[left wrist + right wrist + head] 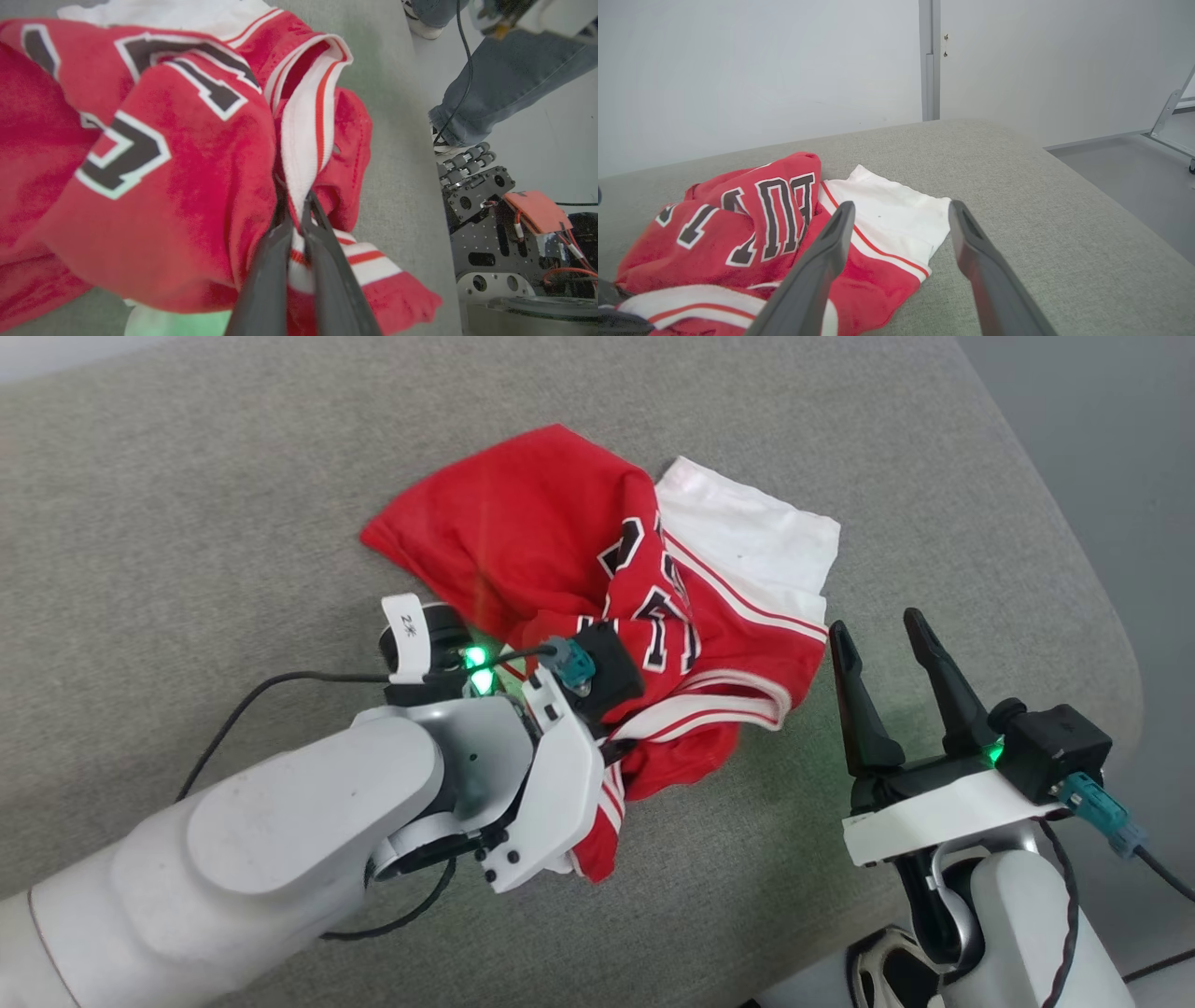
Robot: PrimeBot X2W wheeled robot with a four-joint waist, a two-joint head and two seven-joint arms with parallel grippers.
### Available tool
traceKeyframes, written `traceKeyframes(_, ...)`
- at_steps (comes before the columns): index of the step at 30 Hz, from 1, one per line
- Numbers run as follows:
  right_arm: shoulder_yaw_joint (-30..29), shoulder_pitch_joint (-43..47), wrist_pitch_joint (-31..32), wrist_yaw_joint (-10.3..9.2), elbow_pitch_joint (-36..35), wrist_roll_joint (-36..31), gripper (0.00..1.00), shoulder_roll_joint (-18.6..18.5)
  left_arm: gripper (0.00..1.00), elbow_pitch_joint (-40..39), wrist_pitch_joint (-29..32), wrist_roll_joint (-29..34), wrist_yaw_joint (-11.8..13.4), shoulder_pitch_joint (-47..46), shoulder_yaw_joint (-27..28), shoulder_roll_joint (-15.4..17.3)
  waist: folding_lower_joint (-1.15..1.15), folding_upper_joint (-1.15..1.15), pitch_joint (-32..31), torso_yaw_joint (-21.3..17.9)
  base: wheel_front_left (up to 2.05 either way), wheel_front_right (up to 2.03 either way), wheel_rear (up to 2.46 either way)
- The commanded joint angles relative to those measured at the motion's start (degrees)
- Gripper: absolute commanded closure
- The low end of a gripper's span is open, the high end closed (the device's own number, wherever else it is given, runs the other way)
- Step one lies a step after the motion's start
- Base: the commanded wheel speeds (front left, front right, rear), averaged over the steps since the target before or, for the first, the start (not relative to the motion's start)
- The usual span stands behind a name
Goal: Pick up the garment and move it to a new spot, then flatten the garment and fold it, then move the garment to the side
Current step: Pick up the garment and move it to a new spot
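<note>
Garment (523, 523) is a crumpled heap on the grey cushion (187, 504), not flat. Red body is bunched up, black white-edged lettering folds over itself, and one white sleeve (747, 532) is splayed out on the garment's far right side. The heap's long axis looks to run from the far red corner down to the near hem, roughly toward the robot.

Left pincer (299, 205) comes down on the garment's near edge. Its two dark fingers are pinched almost together on the red-and-white striped trim (308, 135), with cloth squeezed between them, so it has a firm hold. Fabric drapes off both sides of the grip.

Right pincer (875, 625) sits just off the garment's right edge, near it but not touching. Its fingers are spread wide with nothing between them and point toward the white sleeve.

So the garment lies right at the left pincer and just to the left of the right one. The left arm is the nearer and is already on it. My guess is this is the pick-up step, with the short carry to a new spot about to end and the release next. Flatten, fold and side move are not yet done. With a single-point grip, the heap probably hangs and drags.

Further out past the garment's right side is the cushion edge, then a person's jeans leg (504, 79) and the robot base (490, 214).
</note>
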Motion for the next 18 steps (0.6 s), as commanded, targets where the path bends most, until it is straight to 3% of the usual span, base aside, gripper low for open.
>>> traceKeyframes(1, -0.02, 0.33, -0.30, -0.03, -0.47, 0.63, 0.00, 0.06, 1.00, 0.93, 0.64, 0.76, 0.17, 1.01, 0.10, 0.39, 0.00, 0.00, 0.83, -0.70, 0.00, 0.00, 0.00)
traceKeyframes(11, 1.51, -1.40, -0.30, -0.04, -1.75, 2.14, 0.00, 0.05, 1.00, 7.90, 5.80, 4.06, 0.19, 4.68, -0.46, -0.85, 0.00, 0.00, 2.88, -2.05, 0.00, 0.00, 0.00)
traceKeyframes(12, 1.49, -1.48, -0.30, -0.03, -1.85, 1.97, 0.00, 0.05, 0.83, 7.83, 5.91, 4.16, 0.19, 4.70, -0.50, -1.00, 0.00, 0.00, 2.87, -1.79, 0.00, 0.00, 0.00)
traceKeyframes(13, 1.49, -1.48, -0.30, -0.03, -1.85, 1.97, 0.00, 0.05, 0.83, 7.83, 5.91, 4.16, 0.19, 4.70, -0.50, -1.00, 0.00, 0.00, 2.87, -1.79, 0.00, 0.00, 0.00)
traceKeyframes(14, 1.41, -1.51, -0.30, -0.04, -1.85, 1.59, 0.00, 0.04, 0.61, 7.57, 5.86, 3.98, 0.19, 4.62, -0.51, -1.10, 0.00, 0.00, 2.74, -1.40, 0.00, 0.00, 0.00)
traceKeyframes(15, 1.20, -1.53, -0.30, -0.03, -1.79, 1.29, 0.00, 0.03, 0.25, 7.28, 5.30, 3.84, 0.19, 4.27, -0.46, -1.08, 0.00, 0.00, 2.53, -0.87, 0.00, 0.00, 0.00)
traceKeyframes(16, 1.09, -1.63, -0.30, -0.03, -1.71, 0.81, 0.00, 0.04, 0.00, 7.29, 4.71, 3.77, 0.19, 3.61, -0.34, -0.85, 0.00, 0.00, 2.27, -0.33, 0.00, 0.00, 0.00)
traceKeyframes(18, 0.52, -1.72, -0.30, -0.04, -1.33, -0.20, 0.00, 0.04, 0.00, 6.74, 2.60, 4.01, 0.24, 2.11, -0.03, -0.80, 0.00, 0.00, 1.32, 1.10, 0.00, 0.00, 0.00)
